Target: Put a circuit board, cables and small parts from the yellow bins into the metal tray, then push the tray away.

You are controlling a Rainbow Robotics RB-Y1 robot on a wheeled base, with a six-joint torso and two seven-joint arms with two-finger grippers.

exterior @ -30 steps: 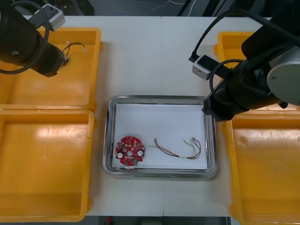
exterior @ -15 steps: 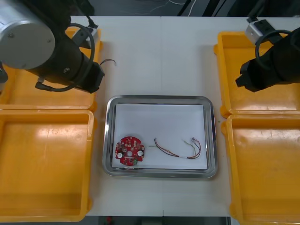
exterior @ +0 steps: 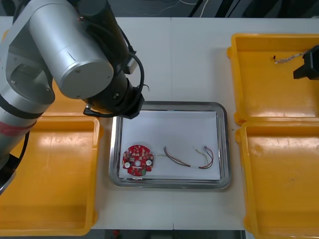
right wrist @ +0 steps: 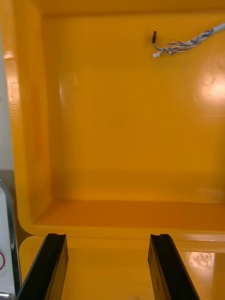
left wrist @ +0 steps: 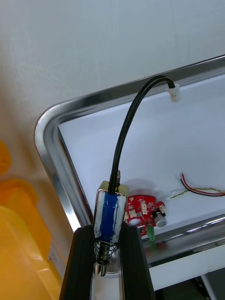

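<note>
My left gripper (left wrist: 107, 234) is shut on a small metal part (left wrist: 110, 213) wrapped in blue, and a black cable (left wrist: 129, 126) with a white plug arcs up from it. It hangs over the far-left corner of the metal tray (left wrist: 47, 140), beside the left far bin. The tray (exterior: 169, 105), white inside, holds a round red circuit board (exterior: 138, 160) and a red and yellow cable (exterior: 187, 158). My right gripper (right wrist: 107, 248) stands open over the right far yellow bin (right wrist: 122, 140), well short of the twisted blue and white cable (right wrist: 187, 44) lying in it.
My left arm (exterior: 70, 55) covers much of the left far bin. The left near bin (exterior: 47, 174) and the right near bin (exterior: 281, 179) flank the tray. In the front view the twisted cable (exterior: 286, 59) lies near the right far bin's back wall.
My left arm has swung from the left far bin to the tray's corner, carrying the part and its black cable. My right arm has pulled back from the tray's edge out over the right far bin.
</note>
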